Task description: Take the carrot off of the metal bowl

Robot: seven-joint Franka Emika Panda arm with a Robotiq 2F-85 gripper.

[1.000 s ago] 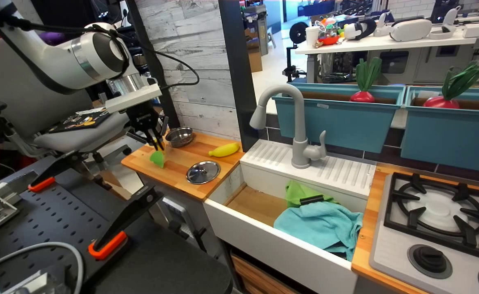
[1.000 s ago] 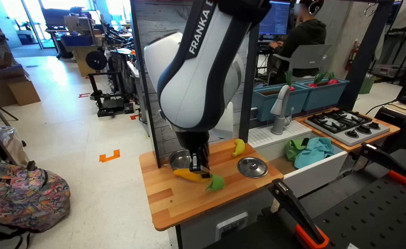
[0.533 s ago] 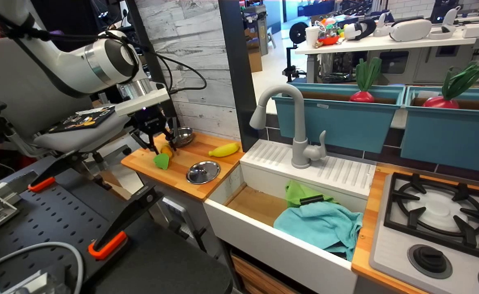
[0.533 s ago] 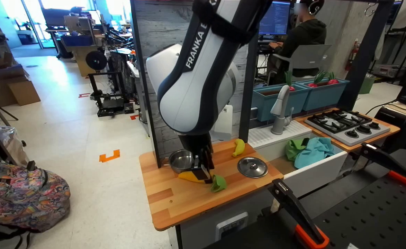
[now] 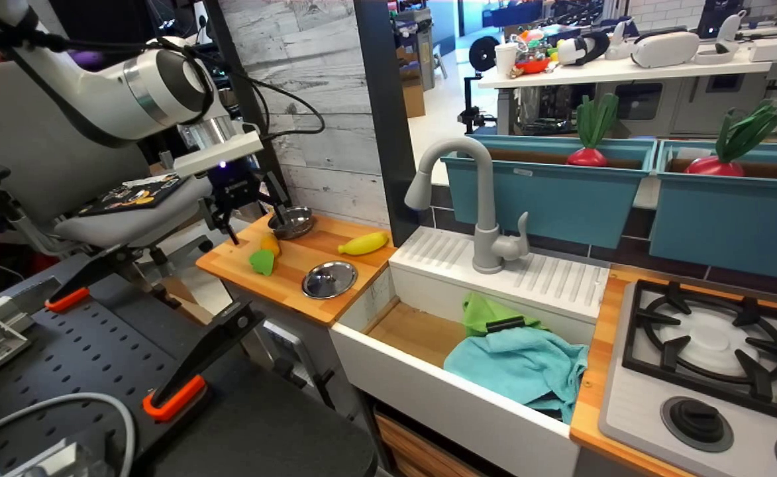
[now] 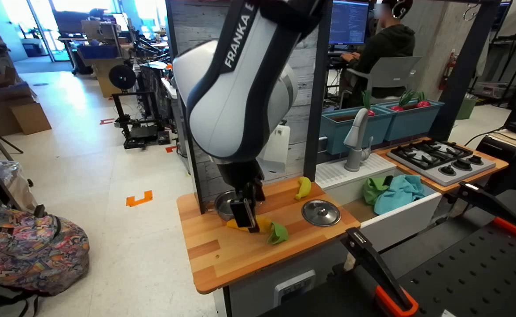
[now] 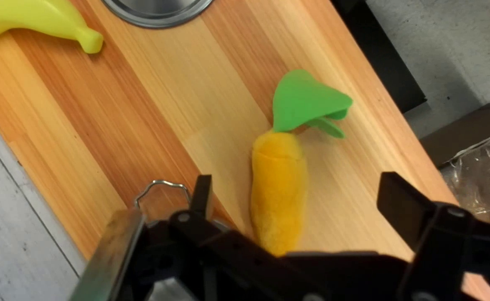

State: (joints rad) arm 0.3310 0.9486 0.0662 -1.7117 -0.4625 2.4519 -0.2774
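The carrot (image 7: pixel 278 188), orange-yellow with a green leafy top (image 7: pixel 303 102), lies on the wooden counter (image 5: pixel 295 258) beside the metal bowl (image 5: pixel 299 228). Its tip end points toward the bowl in an exterior view (image 6: pixel 233 223). My gripper (image 5: pixel 258 231) hovers above the carrot with its jaws wide apart, holding nothing. In the wrist view the carrot's body shows between the spread fingers (image 7: pixel 399 205), nearer the left one, touching neither. Only a wire handle and a bit of wall of the bowl (image 7: pixel 113 251) appear there at lower left; the gripper hides the rest.
A yellow banana (image 5: pixel 363 243) and a round metal lid (image 5: pixel 330 279) lie on the same counter. Behind stands a grey plank wall (image 5: pixel 328 126). Alongside are a white sink (image 5: pixel 454 411) with cloths (image 5: pixel 520 364) in it and a grey faucet (image 5: pixel 486 199).
The gripper was shut on the carrot a second ago. It has opened, leaving the carrot on the counter, and risen a little away from it. The bowl has not moved.
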